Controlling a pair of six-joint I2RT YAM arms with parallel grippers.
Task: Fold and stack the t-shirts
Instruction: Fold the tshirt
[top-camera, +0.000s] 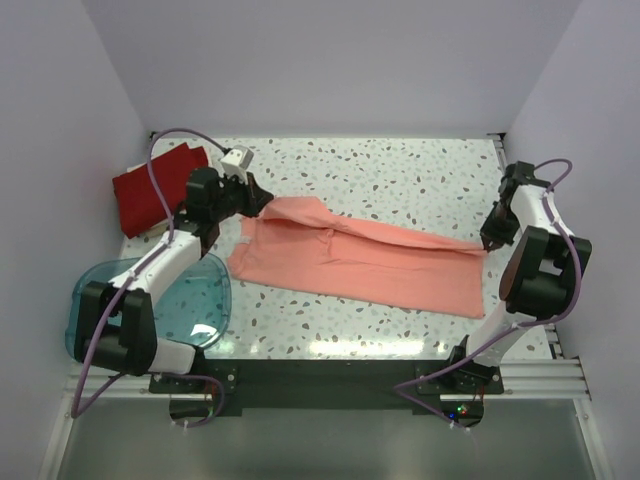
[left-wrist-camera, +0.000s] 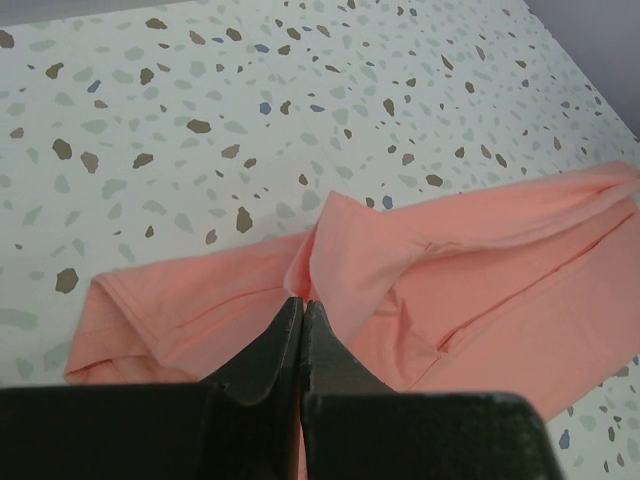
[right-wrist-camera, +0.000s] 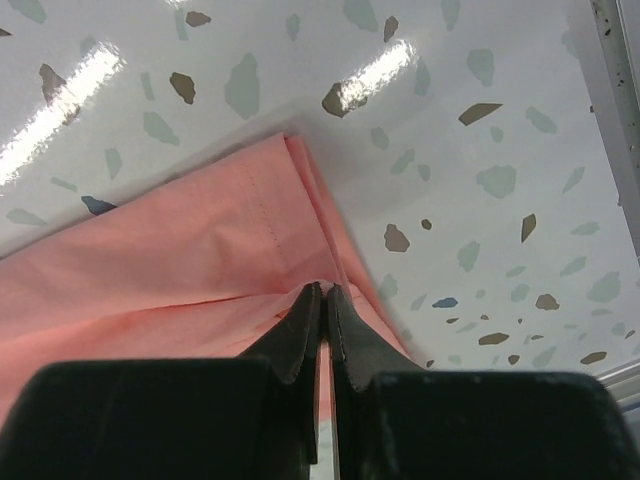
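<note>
**mika_r:** What are the tools doing here? I can't tell from the overhead shot.

**dov77:** Both are clamped tight. The left tool (left-wrist-camera: 302, 305) has its fingers pressed together on a pinch of the salmon-pink t-shirt (top-camera: 370, 265) near its left end, and the cloth puckers up right at the tips. The right tool (right-wrist-camera: 325, 292) is clenched on the shirt's far right corner, with a sliver of pink showing between the fingers.

**mika_r:** And the shirt, is it flat or lifted?

**dov77:** Bit of both. It's stretched lengthwise across the middle of the surface (top-camera: 400, 165), between the two arms. The far edge runs taut from one tool to the other and looks raised, and the near part lies flat.

**mika_r:** Anything else around?

**dov77:** A deep red t-shirt (top-camera: 150, 190) sits in a rough rectangle in the far left corner. There's a translucent blue tub (top-camera: 195, 290) at the near left, partly under the left arm and just beside the pink shirt's left end. The surface is glossy white with grey and brown flecks. Plain pale walls (top-camera: 330, 60) close it in on three sides, and a metal rail (top-camera: 560, 372) runs along the near edge by the arm bases.
</note>
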